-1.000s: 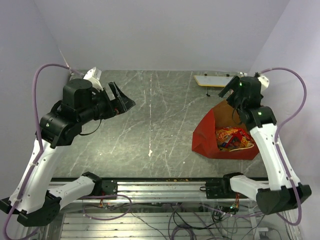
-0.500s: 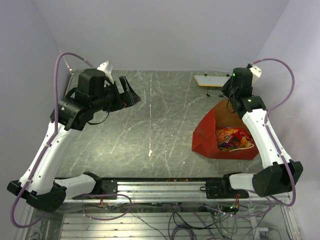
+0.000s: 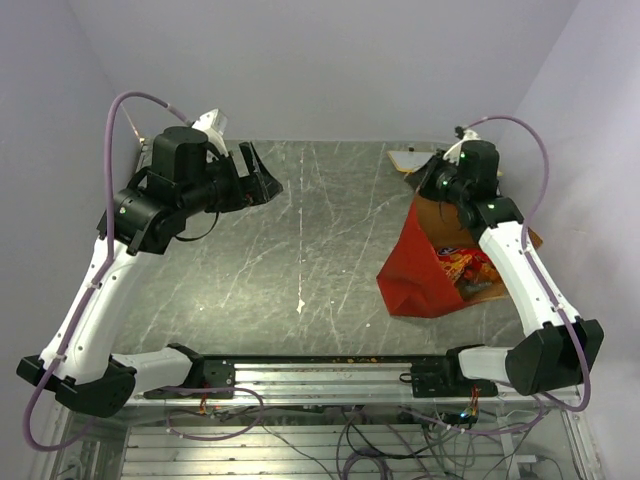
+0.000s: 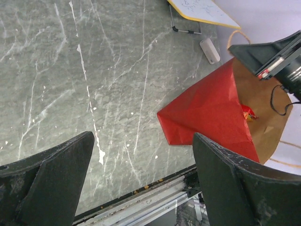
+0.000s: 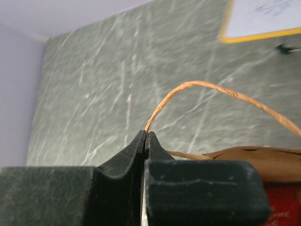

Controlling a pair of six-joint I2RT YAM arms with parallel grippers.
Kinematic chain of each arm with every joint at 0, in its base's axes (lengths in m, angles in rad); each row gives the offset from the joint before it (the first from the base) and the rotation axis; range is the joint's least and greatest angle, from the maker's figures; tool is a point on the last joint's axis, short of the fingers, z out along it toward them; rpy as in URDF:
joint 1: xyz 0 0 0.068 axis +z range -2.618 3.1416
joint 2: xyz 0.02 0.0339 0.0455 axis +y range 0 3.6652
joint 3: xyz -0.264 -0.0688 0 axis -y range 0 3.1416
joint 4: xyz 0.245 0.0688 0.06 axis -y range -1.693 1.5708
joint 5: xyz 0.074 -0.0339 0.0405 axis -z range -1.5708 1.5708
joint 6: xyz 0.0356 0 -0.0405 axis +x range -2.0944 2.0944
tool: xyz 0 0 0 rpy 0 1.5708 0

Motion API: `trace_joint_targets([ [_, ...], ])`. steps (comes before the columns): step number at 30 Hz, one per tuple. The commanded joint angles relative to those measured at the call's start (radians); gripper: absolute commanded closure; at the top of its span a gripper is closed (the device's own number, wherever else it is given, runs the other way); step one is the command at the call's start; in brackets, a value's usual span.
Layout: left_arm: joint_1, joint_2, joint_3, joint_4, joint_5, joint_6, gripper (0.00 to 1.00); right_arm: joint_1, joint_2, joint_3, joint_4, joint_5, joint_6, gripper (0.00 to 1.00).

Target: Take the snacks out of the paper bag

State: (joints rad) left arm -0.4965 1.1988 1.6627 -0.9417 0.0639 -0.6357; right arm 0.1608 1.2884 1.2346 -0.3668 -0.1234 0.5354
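Note:
The paper bag (image 3: 412,270), red outside and brown inside, lies on the right of the table with its mouth facing right. Snacks (image 3: 470,268) show as crinkly orange and red packets inside that mouth. My right gripper (image 3: 432,186) hangs over the bag's back rim, shut on the thin tan loop handle (image 5: 211,87), which arches out from between the pinched tips of that gripper (image 5: 146,136). Brown bag paper (image 5: 263,157) shows just below it. My left gripper (image 3: 262,178) hovers open and empty at the back left. From the left wrist, the bag (image 4: 211,113) lies beyond the open left gripper (image 4: 143,141).
A flat white board with a yellow edge (image 3: 418,160) lies at the back right, just behind the bag. A small white cylinder (image 4: 209,50) rests between the board and the bag. The metal rail (image 3: 320,372) runs along the table's near edge.
My right gripper has swung to the bag's back rim and shut on the handle, pulling the rim up and left. The left arm rose and shifted slightly right, still open.

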Motion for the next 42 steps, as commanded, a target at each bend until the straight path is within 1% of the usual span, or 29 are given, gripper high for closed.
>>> trace_joint_targets([
  [1,-0.005,-0.003,-0.009,0.073,0.000,0.005,0.03,0.091,-0.008,-0.020,0.082,-0.267,0.038,1.00],
  [6,-0.005,-0.010,-0.028,0.101,-0.003,-0.035,0.03,0.260,0.033,0.018,0.101,-0.285,0.082,1.00],
  [10,-0.005,-0.062,-0.062,0.111,-0.011,-0.069,0.03,0.393,0.083,0.031,0.171,-0.278,0.133,1.00],
  [14,-0.005,-0.142,-0.135,0.132,0.006,-0.126,0.03,0.498,0.165,0.102,0.188,-0.269,0.118,1.00],
  [20,-0.005,-0.265,-0.190,0.115,-0.035,-0.183,0.03,0.581,0.221,0.161,0.212,-0.265,0.123,1.00],
  [23,-0.004,-0.274,-0.183,0.096,-0.037,-0.184,0.03,0.581,0.200,0.186,0.131,-0.168,0.111,0.99],
  [26,-0.004,-0.250,-0.169,0.101,0.016,-0.186,0.03,0.574,0.133,0.209,0.008,-0.044,0.061,0.89],
  [28,-0.005,-0.230,-0.159,0.110,0.049,-0.179,0.03,0.570,0.084,0.238,-0.086,0.041,-0.011,0.79],
  [30,-0.005,-0.209,-0.151,0.126,0.076,-0.170,0.03,0.569,0.033,0.272,-0.217,0.157,-0.060,0.67],
  [31,-0.005,-0.198,-0.151,0.143,0.092,-0.170,0.03,0.567,0.005,0.289,-0.268,0.217,-0.075,0.60],
  [34,-0.005,-0.153,-0.182,0.228,0.162,-0.203,0.03,0.565,-0.072,0.340,-0.388,0.337,-0.116,0.46],
  [35,-0.005,-0.135,-0.202,0.270,0.194,-0.218,0.03,0.565,-0.094,0.359,-0.424,0.364,-0.122,0.44],
  [39,-0.011,-0.032,-0.247,0.426,0.311,-0.286,0.03,0.565,-0.166,0.425,-0.546,0.430,-0.119,0.43],
  [40,-0.022,0.003,-0.248,0.451,0.322,-0.295,0.03,0.566,-0.180,0.440,-0.574,0.439,-0.114,0.43],
  [42,-0.061,0.068,-0.232,0.496,0.327,-0.304,0.03,0.565,-0.202,0.469,-0.624,0.462,-0.096,0.39],
])
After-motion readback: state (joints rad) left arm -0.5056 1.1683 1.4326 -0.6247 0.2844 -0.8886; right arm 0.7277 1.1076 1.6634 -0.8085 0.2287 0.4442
